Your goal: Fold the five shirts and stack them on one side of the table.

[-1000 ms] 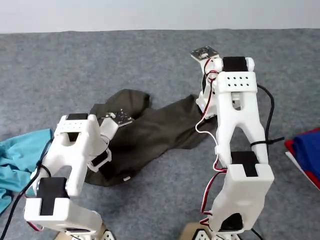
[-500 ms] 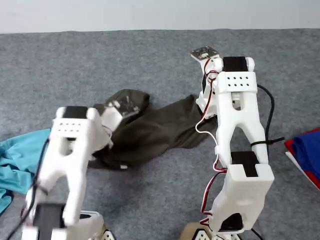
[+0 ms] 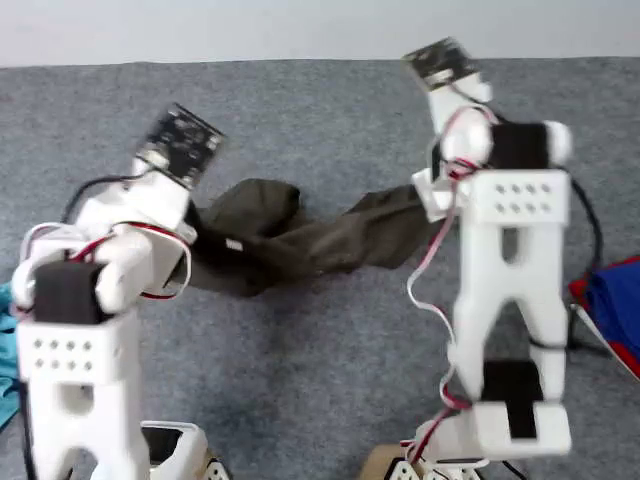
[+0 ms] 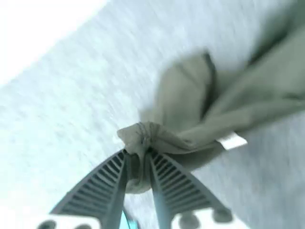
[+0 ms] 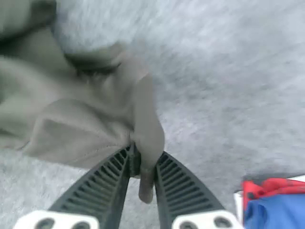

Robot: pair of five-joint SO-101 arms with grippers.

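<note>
We count three shirts on the grey surface (image 3: 300, 380): one olive, one teal, one red and blue. The olive shirt (image 3: 300, 240) stretches across the middle between the two arms. We cannot tell whether its sagging middle touches the surface. One white tag (image 4: 232, 141) shows on it near the left end.

The left claw (image 4: 138, 157) is clamped on a bunched edge of the olive shirt, and the cloth gathers into a knot-like wad at its fingertips. The right claw (image 5: 142, 160) is clamped on the opposite end, with a fold of cloth pinched between its two ribbed fingers (image 5: 107, 179) and a small flap hanging down through them.

The teal shirt (image 3: 5, 305) lies at the left edge of the surface, mostly hidden behind the left arm (image 3: 80, 300). The red and blue shirt (image 3: 612, 300) lies at the right edge, beyond the right arm (image 3: 510, 230) and well apart from the olive one.
</note>
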